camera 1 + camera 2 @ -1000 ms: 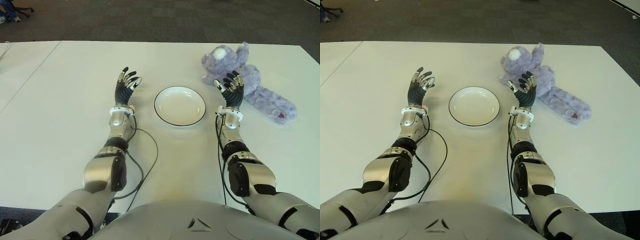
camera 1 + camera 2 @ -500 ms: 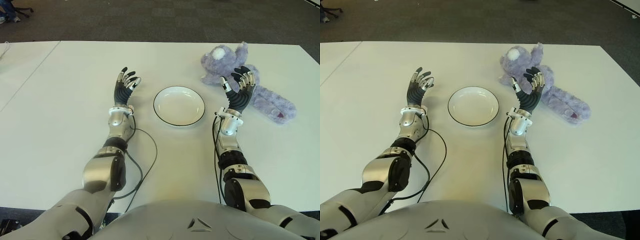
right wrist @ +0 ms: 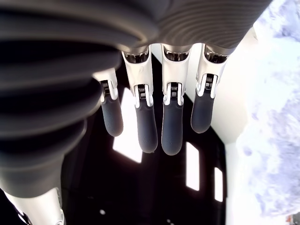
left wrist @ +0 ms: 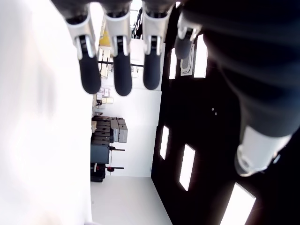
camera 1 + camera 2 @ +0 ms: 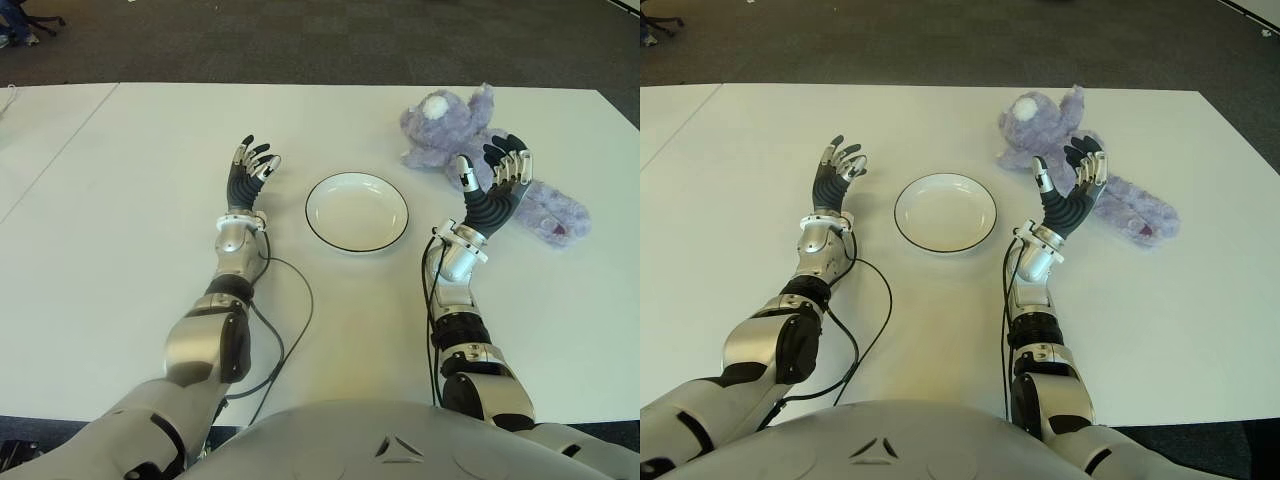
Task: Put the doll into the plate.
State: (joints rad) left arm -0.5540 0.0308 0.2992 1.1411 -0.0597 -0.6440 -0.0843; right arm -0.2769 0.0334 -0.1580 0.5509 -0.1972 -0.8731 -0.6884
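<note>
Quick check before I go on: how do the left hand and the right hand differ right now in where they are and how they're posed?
The left hand shows left of the plate, pointing straight ahead with nothing near it. The right hand shows right of the plate, leaning outward in front of the purple plush doll, which lies on the white table. Both are open, palms facing inward, and hold nothing.

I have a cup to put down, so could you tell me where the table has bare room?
The table is bare left of the left hand and ahead of the plate. It is crowded where the right hand overlaps the doll.
</note>
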